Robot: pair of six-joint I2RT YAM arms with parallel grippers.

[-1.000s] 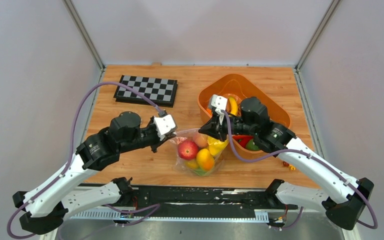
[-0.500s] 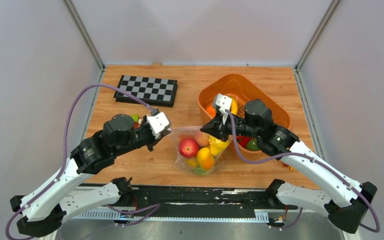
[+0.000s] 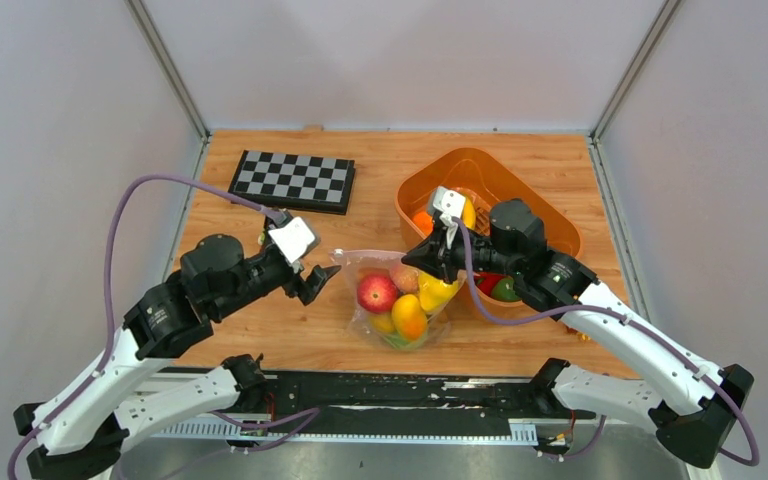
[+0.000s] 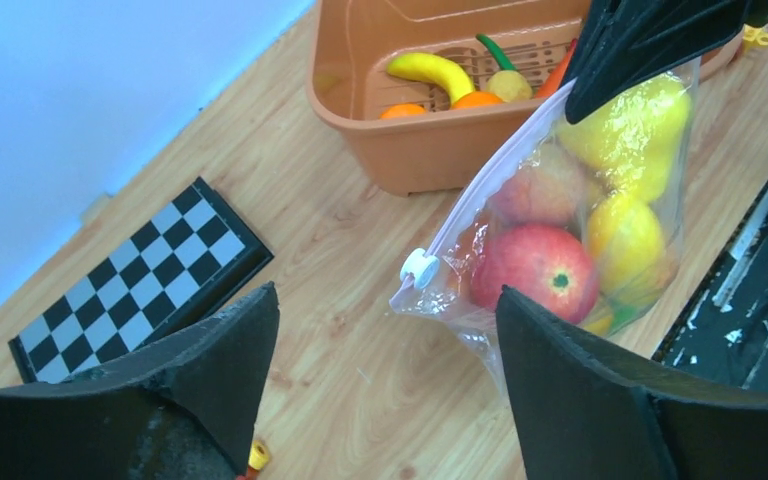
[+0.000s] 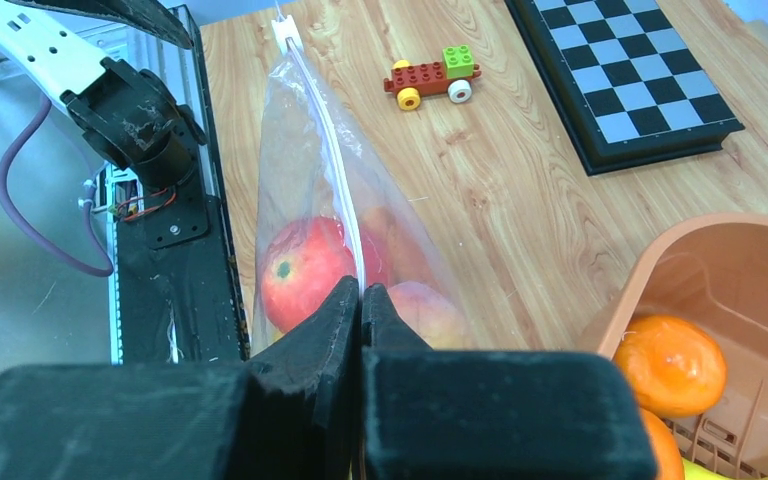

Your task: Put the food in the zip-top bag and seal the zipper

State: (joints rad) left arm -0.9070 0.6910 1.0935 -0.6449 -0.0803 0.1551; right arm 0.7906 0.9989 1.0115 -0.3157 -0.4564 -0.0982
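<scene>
The zip-top bag (image 3: 397, 302) stands on the table with a red apple (image 3: 377, 293), a peach (image 3: 403, 277) and yellow fruits (image 3: 435, 291) inside. My right gripper (image 3: 418, 258) is shut on the zipper (image 5: 328, 160) at the bag's right end and holds that edge up. The zipper runs straight to a white slider (image 4: 419, 268) at the far left end. My left gripper (image 4: 390, 335) is open, just left of the slider, with nothing between its fingers (image 4: 228, 360). In the left wrist view the apple (image 4: 540, 270) shows through the plastic.
An orange tub (image 3: 520, 190) behind the bag holds a banana (image 4: 430, 72) and oranges (image 5: 670, 365). The checkerboard (image 3: 293, 181) lies at the back left. A small wheeled block toy (image 5: 430, 75) sits on the wood left of the bag. The black rail (image 3: 390, 390) runs along the near edge.
My left gripper has opened, let go of the bag's left end and drawn back to the left. The right gripper still pinches the zipper.
</scene>
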